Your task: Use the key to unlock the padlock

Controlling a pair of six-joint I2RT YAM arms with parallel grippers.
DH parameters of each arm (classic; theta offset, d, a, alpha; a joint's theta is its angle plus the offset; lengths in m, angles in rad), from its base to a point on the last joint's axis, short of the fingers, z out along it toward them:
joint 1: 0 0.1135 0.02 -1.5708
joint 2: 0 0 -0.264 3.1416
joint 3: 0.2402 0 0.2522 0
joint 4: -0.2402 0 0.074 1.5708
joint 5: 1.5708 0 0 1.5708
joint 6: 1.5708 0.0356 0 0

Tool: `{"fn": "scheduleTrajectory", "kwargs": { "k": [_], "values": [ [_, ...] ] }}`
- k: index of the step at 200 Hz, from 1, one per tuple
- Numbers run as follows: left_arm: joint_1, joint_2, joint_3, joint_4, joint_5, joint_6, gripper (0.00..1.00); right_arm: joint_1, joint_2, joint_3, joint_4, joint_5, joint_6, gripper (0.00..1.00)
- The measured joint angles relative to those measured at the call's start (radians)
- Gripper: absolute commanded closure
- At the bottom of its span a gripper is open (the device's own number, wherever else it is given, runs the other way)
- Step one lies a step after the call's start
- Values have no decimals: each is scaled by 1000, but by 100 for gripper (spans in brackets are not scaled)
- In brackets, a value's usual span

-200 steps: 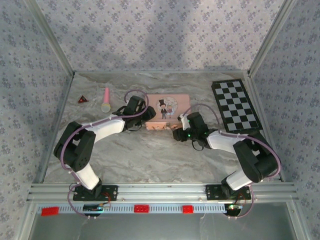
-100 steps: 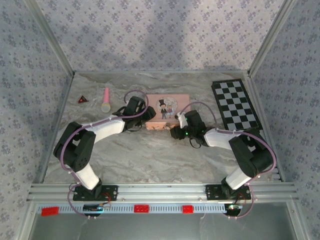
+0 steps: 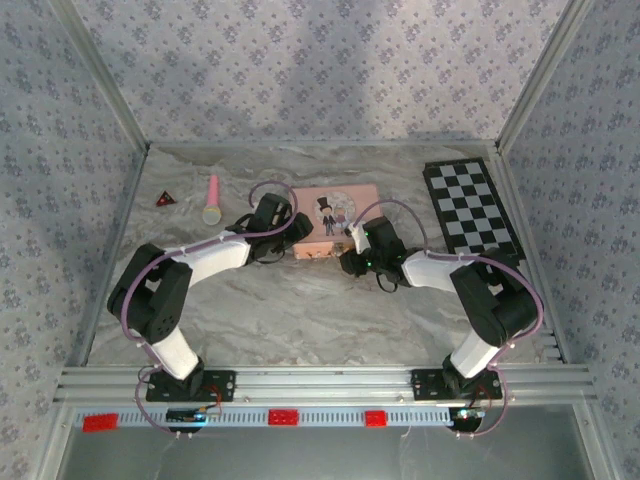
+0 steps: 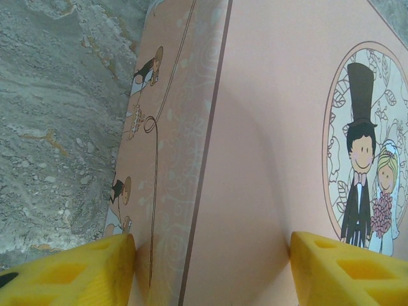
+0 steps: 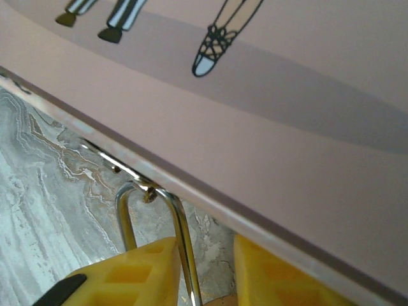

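Observation:
The pink cartoon tin (image 3: 360, 195) lies at the back middle of the table. My left gripper (image 3: 297, 232) is at its left end. In the left wrist view its yellow fingers (image 4: 102, 271) press the tin (image 4: 268, 127), one on the side wall and one on the lid. My right gripper (image 3: 350, 256) is at the tin's front edge. The padlock (image 5: 182, 236) hangs from the tin's (image 5: 287, 146) clasp by its thin silvery shackle. My right gripper (image 5: 205, 255) is narrowed around one shackle leg and a sliver of brass body. The key is hidden.
A black-and-white checkerboard (image 3: 470, 210) lies at the back right. A pink stick with a pale round end (image 3: 212, 200) and a small red triangle (image 3: 166, 199) lie at the back left. Patterned walls enclose the table on three sides.
My right gripper has slid left along the tin's front edge and its jaws have narrowed. The left arm has not moved, but the tin has turned slightly counter-clockwise.

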Motion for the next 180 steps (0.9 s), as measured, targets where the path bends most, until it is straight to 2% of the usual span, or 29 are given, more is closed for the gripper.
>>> {"fn": "scheduleTrajectory", "kwargs": {
  "k": [39, 135, 180],
  "values": [
    [0, 0, 0, 0, 0, -1, 37, 4, 2, 0, 14, 1, 22, 84],
    [0, -6, -31, 45, -3, -53, 36, 48, -13, -93, 179, 79, 253, 100],
    [-23, -16, -48, 58, -4, -90, 36, 50, -32, -144, 245, 117, 430, 100]
  ]
}}
